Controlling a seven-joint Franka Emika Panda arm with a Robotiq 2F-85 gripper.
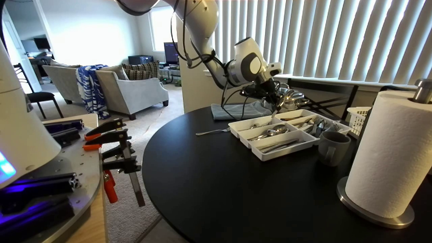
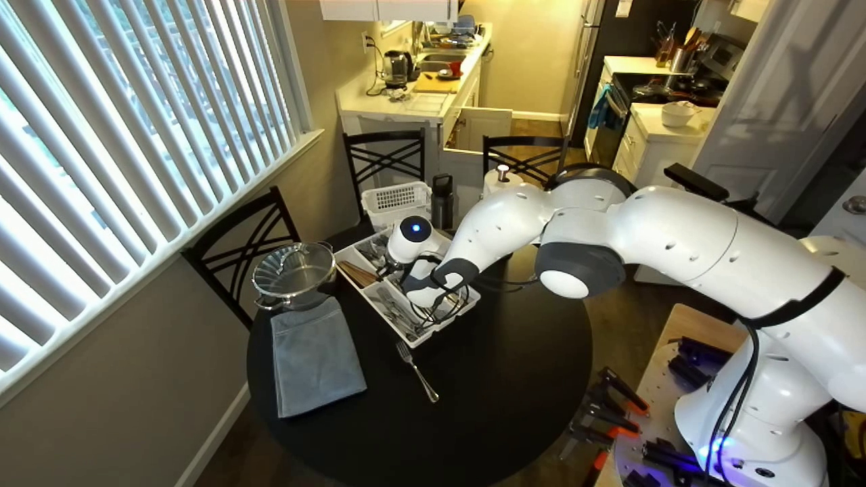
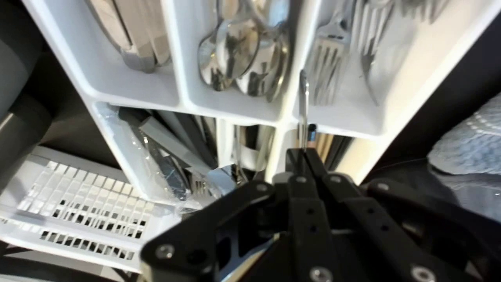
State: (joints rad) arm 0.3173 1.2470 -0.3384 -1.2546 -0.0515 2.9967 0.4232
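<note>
You have the gripper clenched on a slim metal piece of cutlery, seen edge-on, so its kind is hard to tell. Expect it to be light, stiff and slick, not fragile, and apt to swivel if pinched near one end; mid-length across its flat sides should hold steadiest. It juts ahead of the gripper over the tray, near the divider between spoons and forks.
</note>
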